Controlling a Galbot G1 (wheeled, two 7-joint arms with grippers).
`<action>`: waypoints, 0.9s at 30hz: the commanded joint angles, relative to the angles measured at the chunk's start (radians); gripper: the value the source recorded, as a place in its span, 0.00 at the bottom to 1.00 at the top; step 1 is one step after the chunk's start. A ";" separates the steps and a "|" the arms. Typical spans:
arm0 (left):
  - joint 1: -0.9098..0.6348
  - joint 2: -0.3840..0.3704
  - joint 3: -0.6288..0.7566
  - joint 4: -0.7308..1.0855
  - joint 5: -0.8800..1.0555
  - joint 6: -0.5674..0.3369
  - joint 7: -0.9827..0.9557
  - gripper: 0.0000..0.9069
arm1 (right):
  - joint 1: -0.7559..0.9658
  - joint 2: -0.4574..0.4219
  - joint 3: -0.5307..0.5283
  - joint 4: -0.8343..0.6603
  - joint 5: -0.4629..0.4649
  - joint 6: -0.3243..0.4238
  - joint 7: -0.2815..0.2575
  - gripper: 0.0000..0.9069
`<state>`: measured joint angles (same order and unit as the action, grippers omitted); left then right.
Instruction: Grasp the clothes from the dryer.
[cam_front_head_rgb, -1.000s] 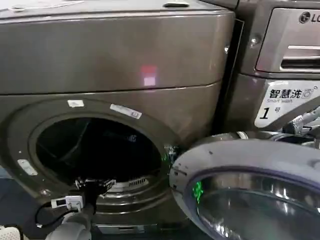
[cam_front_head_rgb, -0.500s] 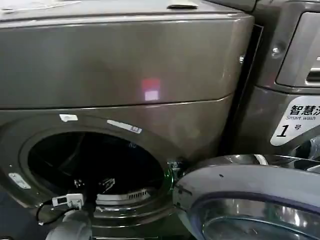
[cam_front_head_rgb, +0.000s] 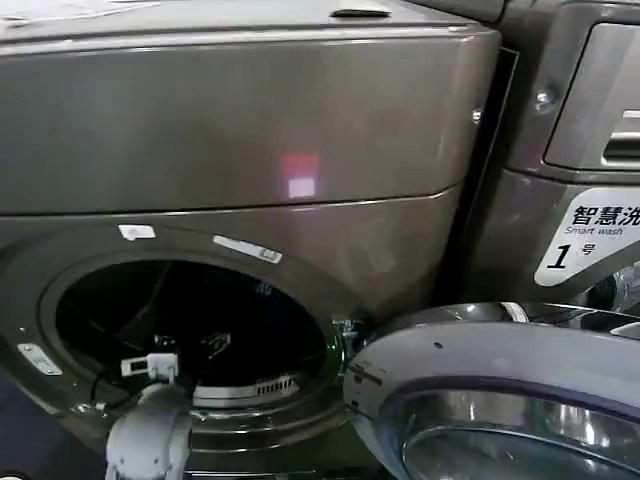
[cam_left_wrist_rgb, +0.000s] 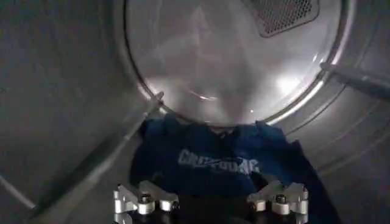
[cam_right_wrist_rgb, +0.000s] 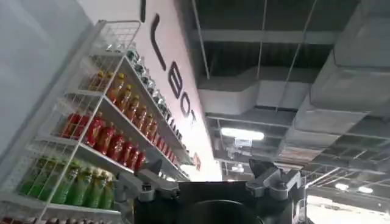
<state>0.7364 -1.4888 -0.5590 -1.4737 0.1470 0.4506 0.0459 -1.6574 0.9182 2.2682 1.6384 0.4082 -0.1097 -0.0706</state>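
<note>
The dryer (cam_front_head_rgb: 250, 120) is a bronze-grey front loader with its round porthole (cam_front_head_rgb: 190, 320) open. My left arm reaches through the lower part of the opening, and my left gripper (cam_front_head_rgb: 205, 350) is inside the drum. In the left wrist view the clothes (cam_left_wrist_rgb: 216, 161), a dark navy garment with pale lettering, lie on the drum floor against the back wall. My left gripper (cam_left_wrist_rgb: 210, 198) hovers just short of the garment, open, its fingers (cam_left_wrist_rgb: 143, 199) spread about as wide as the fabric. My right gripper (cam_right_wrist_rgb: 210, 182) is open and empty, pointing up at a ceiling.
The dryer's round door (cam_front_head_rgb: 500, 380) hangs open at the lower right, close to the porthole. A silver machine (cam_front_head_rgb: 590, 120) with a "Smart wash" sticker (cam_front_head_rgb: 595, 235) stands on the right. A drum paddle (cam_left_wrist_rgb: 103, 158) runs beside the garment. Shelves of bottles (cam_right_wrist_rgb: 91, 146) stand near the right arm.
My left arm has pushed further through the porthole into the drum. The head view shifted so that the dryer sits more to the right than a second ago.
</note>
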 joint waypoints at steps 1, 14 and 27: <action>-0.206 -0.008 0.001 0.323 0.148 -0.035 0.021 1.00 | 0.000 -0.001 0.000 0.001 0.001 0.001 -0.001 1.00; -0.323 0.031 -0.008 0.444 1.253 -0.330 0.733 1.00 | -0.012 -0.006 -0.008 0.005 -0.001 0.002 -0.003 1.00; -0.427 0.078 -0.029 0.504 1.334 -0.667 1.242 1.00 | -0.023 -0.002 -0.007 0.000 -0.005 0.010 -0.009 1.00</action>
<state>0.3739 -1.4274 -0.5846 -1.0281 1.2738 0.0001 0.9195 -1.6792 0.9167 2.2610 1.6395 0.4033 -0.1005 -0.0781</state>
